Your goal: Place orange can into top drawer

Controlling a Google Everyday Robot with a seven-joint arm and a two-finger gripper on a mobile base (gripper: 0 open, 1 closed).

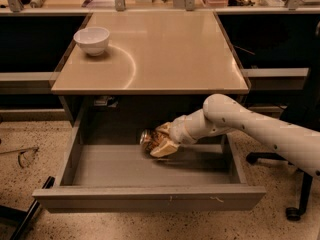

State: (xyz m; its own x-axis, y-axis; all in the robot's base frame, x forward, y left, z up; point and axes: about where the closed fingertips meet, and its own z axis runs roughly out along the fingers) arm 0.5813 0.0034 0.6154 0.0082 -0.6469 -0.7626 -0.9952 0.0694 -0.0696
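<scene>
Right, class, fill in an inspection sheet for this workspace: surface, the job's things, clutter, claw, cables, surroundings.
Surface: flat beige tabletop, with an open drawer beneath it.
Job's things: the wide grey-beige metal drawer is pulled fully out. The shiny golden-brown crinkled drink can is inside it near the back. Whether it touches the drawer floor cannot be told.
Clutter: small white bowl at the tabletop's back left corner.
Claw: the claw is low inside the drawer, opening around the can.
Cables: thin dark loop on the floor at the left. It is unclear whether this is a cable.
Surroundings: speckled floor, black wheeled chair base on the right.
</scene>
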